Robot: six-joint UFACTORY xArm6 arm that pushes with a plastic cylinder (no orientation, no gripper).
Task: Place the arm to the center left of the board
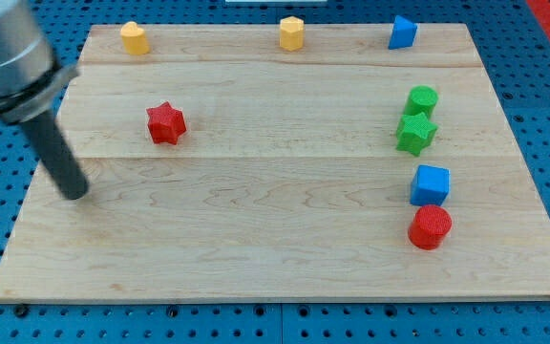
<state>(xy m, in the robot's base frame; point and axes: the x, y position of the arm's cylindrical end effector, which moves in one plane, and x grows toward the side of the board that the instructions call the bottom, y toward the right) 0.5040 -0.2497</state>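
Note:
My tip rests on the wooden board at its centre left, near the left edge. The dark rod leans up toward the view's top left into the grey arm. The red star lies to the upper right of my tip, well apart from it. No block touches my tip.
Along the top edge lie a yellow block, a yellow hexagon and a blue block. On the right are a green cylinder, a green star, a blue cube and a red cylinder.

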